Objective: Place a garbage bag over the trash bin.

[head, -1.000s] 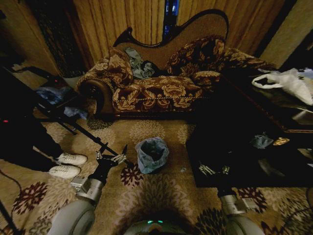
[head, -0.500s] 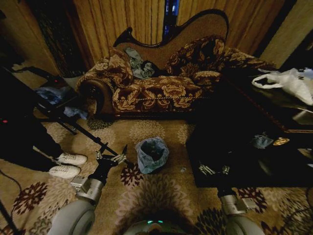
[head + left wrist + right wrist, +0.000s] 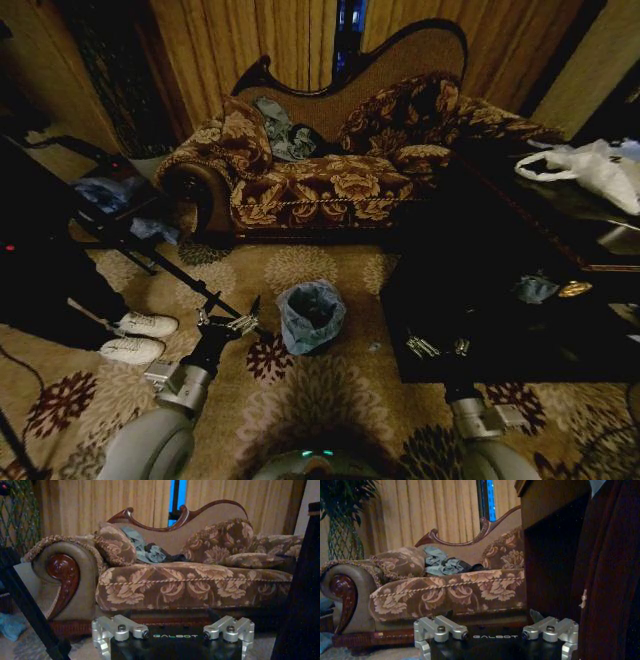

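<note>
On the carpet (image 3: pixel 330 400), approx centre of the head view, stands the trash bin (image 3: pixel 310 340), upright, long axis vertical, mouth pointing up. The garbage bag (image 3: pixel 310 305), light blue film, is draped over its rim and down into it, w/ wrinkled folds outside. Left gripper (image 3: pixel 228 318) hangs just beside the bin, on its left, not touching, jaws spread. Right gripper (image 3: pixel 438 347) sits by the dark surface (image 3: pixel 520 300) to the bin's right; jaws spread too, nothing between them. Both wrist views face the sofa (image 3: pixel 195 585) instead: floral cushions, a grey-blue cloth (image 3: pixel 145 549) on the seat, curtains behind, no bin. White bag (image 3: pixel 590 170) lies on the far surface, well apart.
</note>
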